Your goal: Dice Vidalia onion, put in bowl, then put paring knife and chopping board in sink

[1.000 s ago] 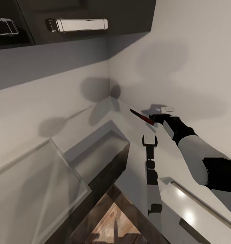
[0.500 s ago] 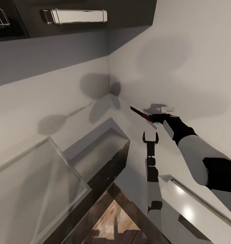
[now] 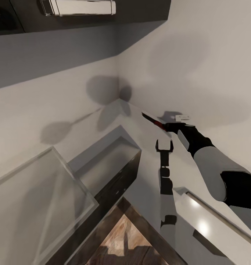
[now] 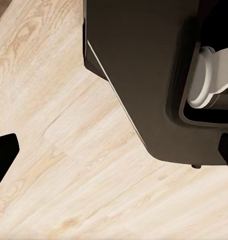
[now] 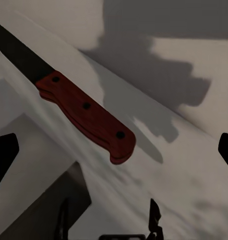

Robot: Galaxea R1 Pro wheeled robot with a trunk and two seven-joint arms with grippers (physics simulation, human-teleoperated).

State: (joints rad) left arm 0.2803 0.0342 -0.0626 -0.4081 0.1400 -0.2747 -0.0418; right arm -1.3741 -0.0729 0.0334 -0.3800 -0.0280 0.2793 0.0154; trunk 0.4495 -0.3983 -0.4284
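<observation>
The paring knife (image 3: 153, 121) lies between the right gripper's open fingers, dark blade jutting out toward the wall corner, on the grey countertop (image 3: 147, 147). The fingers do not pinch its handle. The left gripper (image 3: 164, 146) hangs over the wooden floor, jaws spread, holding nothing.

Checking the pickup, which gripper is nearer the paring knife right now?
Right. The right gripper sits at the paring knife's handle end. The left gripper hangs open, over the wooden floor.
</observation>
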